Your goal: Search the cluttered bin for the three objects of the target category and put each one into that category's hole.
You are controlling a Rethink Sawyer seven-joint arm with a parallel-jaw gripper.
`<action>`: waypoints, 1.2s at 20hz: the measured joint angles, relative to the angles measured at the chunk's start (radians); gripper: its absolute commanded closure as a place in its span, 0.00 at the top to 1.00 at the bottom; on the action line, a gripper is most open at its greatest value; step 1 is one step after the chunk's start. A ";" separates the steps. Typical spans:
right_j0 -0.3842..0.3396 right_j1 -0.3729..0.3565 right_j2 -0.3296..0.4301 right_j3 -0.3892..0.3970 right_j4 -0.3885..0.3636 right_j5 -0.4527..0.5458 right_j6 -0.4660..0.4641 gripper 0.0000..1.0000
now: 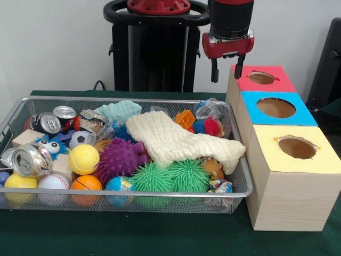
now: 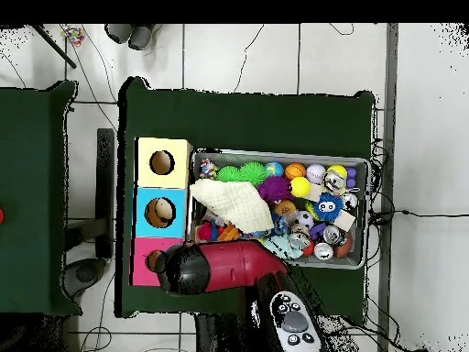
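Right now your gripper (image 1: 226,70) hangs w/ jaws apart and empty, just beside the pink box (image 1: 264,80) hole, at the far corner of the bin (image 1: 241,172). The bin sits on the green table (image 1: 133,234), touching the row of boxes, and it's packed: balls, spiky toys, crushed cans, w/ a cream cloth (image 1: 176,141) draped across the middle. Risks, imo: that cloth hides stuff, so you could miss a target or snag the fabric and drag neighbours out. Round balls like the yellow ball (image 1: 83,158) may squirt from the fingers. Coming down near the mesh wall or box edge could clip a finger.
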 measured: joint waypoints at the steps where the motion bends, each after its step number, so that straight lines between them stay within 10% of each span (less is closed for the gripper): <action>1: -0.001 0.003 0.000 -0.001 0.000 0.000 0.000 1.00; 24: -0.014 0.054 0.000 -0.050 0.000 0.000 0.000 1.00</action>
